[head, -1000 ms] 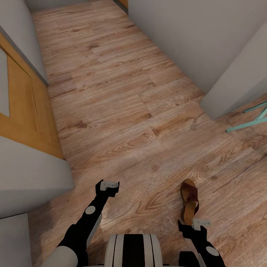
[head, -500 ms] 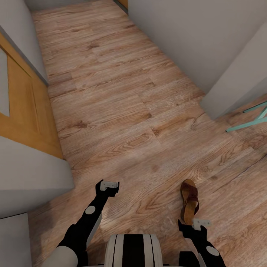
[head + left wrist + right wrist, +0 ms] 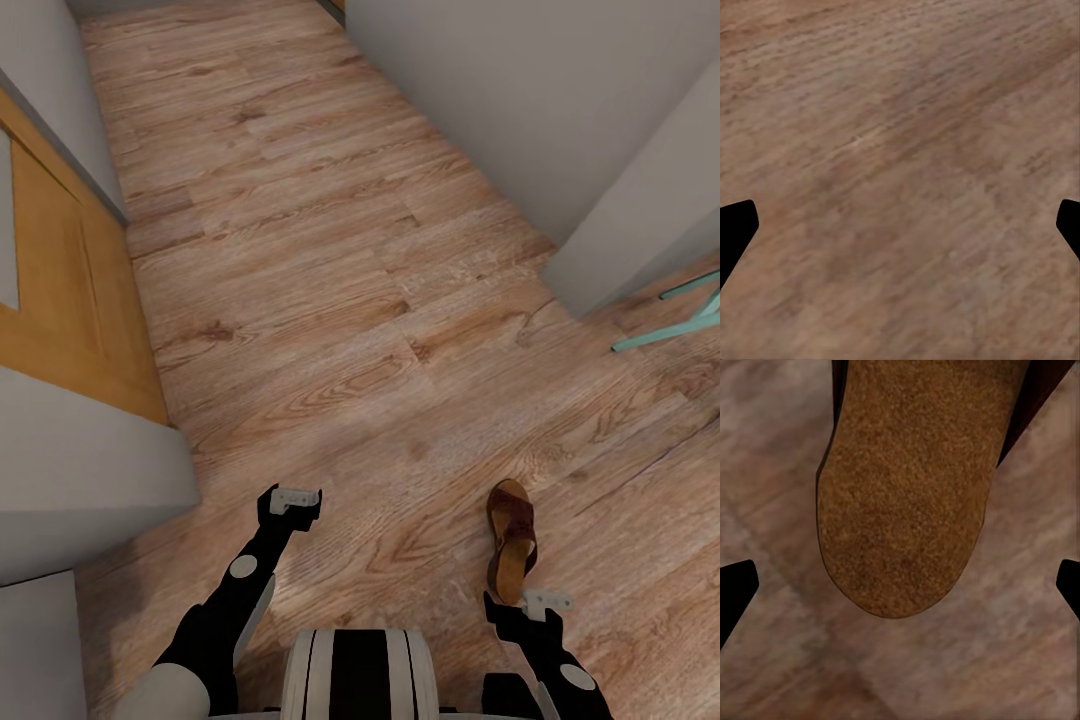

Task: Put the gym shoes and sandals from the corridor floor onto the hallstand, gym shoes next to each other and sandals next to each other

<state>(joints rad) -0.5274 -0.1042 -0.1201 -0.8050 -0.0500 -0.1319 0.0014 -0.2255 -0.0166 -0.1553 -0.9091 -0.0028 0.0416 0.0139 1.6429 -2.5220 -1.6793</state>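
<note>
One sandal (image 3: 512, 540), reddish-brown straps on a tan sole, lies on the corridor floor (image 3: 330, 300) at the lower right of the head view. My right gripper (image 3: 545, 603) hangs just behind its heel end and is open. In the right wrist view the sandal's tan heel (image 3: 907, 487) sits ahead of the open right gripper (image 3: 900, 592), its fingertips far apart and off the sole. My left gripper (image 3: 297, 497) is open over bare planks, as the left wrist view confirms (image 3: 900, 232). The gym shoes and the hallstand are out of view.
An orange wooden door (image 3: 60, 290) and grey wall blocks (image 3: 80, 480) line the left side. A grey wall (image 3: 520, 110) runs along the right, ending at a corner (image 3: 600, 270). Teal furniture legs (image 3: 680, 320) stand beyond that corner. Open floor stretches ahead.
The whole head view has shifted slightly, so the camera moved a little. The right gripper sits marginally further right in the picture. The sandal and left arm hold their places.
</note>
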